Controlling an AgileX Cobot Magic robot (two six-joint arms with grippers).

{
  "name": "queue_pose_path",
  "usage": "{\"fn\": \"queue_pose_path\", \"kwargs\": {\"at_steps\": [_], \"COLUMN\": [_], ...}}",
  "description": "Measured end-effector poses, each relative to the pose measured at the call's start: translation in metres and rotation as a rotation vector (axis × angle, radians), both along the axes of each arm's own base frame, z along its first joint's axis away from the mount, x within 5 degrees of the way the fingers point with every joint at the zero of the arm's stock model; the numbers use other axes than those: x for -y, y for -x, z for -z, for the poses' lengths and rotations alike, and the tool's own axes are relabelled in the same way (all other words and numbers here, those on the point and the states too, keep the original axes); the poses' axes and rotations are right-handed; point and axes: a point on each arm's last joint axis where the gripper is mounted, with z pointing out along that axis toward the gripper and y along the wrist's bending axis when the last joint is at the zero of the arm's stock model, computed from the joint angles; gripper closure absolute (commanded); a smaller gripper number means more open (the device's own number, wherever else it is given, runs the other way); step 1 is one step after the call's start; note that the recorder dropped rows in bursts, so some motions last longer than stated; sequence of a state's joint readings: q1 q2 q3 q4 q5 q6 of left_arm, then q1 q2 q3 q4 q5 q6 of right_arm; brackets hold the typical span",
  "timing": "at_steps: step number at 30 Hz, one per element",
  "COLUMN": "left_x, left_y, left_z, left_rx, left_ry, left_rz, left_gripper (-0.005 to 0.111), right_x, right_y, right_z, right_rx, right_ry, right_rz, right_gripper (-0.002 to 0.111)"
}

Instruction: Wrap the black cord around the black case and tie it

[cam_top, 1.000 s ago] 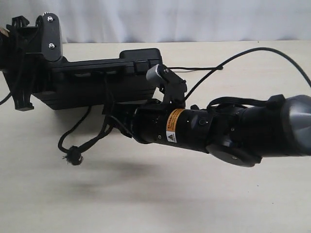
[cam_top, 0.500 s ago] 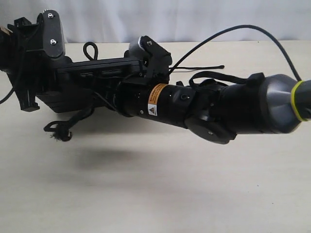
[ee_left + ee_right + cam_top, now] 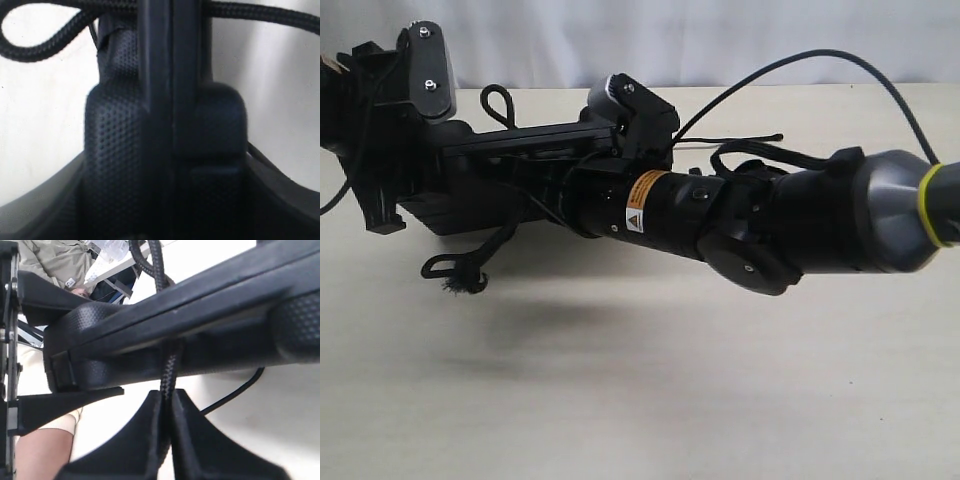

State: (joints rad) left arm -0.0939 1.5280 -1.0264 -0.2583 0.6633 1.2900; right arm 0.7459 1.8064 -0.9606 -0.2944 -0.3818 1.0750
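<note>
- One flat matte black plastic case [image 3: 445,205] shows at ten o'clock over the pale table [image 3: 720,400]; a thin black braided cord [image 3: 465,283] dangles at its seven o'clock.
- Left wrist: the left claw [image 3: 165,210] clamps the case.
- Right wrist: the right claw [image 3: 167,401] is pinched tight on the cord, beneath the case.

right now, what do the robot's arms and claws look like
The right arm is a black cylinder with an orange warning label, a grey section with a yellow ring and a black cable. Its claw has tapered black fingers. The left arm is black too.
</note>
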Motion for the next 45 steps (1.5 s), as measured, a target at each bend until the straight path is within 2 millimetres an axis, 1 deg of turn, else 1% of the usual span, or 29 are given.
{"fn": "queue_pose_path", "kwargs": {"at_steps": [16,17,22,23,25,28,30,32,34,36,38,41,42,45], "left_x": [0.0,0.0,0.0,0.0,0.0,0.001,0.003,0.009,0.015,0.016,0.016,0.015,0.015,0.011], "left_y": [0.0,0.0,0.002,0.003,0.003,0.001,-0.001,-0.002,-0.001,0.0,-0.001,-0.008,-0.011,-0.027], "left_z": [0.0,0.0,0.003,0.004,0.003,0.002,-0.006,-0.02,-0.053,-0.066,-0.068,-0.064,-0.062,-0.045], "left_rx": [0.002,0.002,-0.029,-0.032,-0.03,-0.02,-0.025,-0.021,0.062,0.101,0.104,0.094,0.091,0.021], "left_ry": [0.003,0.003,0.003,0.005,0.007,0.012,0.045,0.119,0.237,0.276,0.321,0.37,0.388,0.453], "left_rz": [-0.003,-0.003,0.002,0.001,0.0,-0.004,-0.008,-0.019,-0.043,-0.063,-0.129,-0.222,-0.257,-0.4], "left_gripper": [0.046,0.044,0.016,0.013,0.009,0.01,0.01,0.01,0.01,0.01,0.01,0.01,0.01,0.01], "right_x": [0.0,0.0,0.0,0.0,0.0,0.0,0.0,0.0,0.0,0.0,0.0,0.0,0.0,0.0], "right_y": [0.0,0.0,0.0,0.0,0.0,0.0,0.0,0.0,0.0,0.0,0.0,0.0,0.0,0.0], "right_z": [0.0,0.0,0.0,0.0,0.0,0.0,0.001,0.001,0.001,0.002,0.002,0.002,0.002,0.002], "right_rx": [0.022,0.022,0.023,0.022,0.02,0.02,0.018,0.018,0.014,0.011,0.011,0.011,0.011,0.011], "right_ry": [0.015,0.015,0.016,0.018,0.02,0.02,0.023,0.022,0.032,0.037,0.037,0.037,0.037,0.037], "right_rz": [-0.006,-0.006,-0.007,-0.006,-0.006,-0.006,-0.005,-0.005,-0.006,-0.004,-0.004,-0.004,-0.004,-0.004], "right_gripper": [0.104,0.104,0.104,0.104,0.104,0.104,0.104,0.104,0.104,0.104,0.104,0.104,0.104,0.104]}}
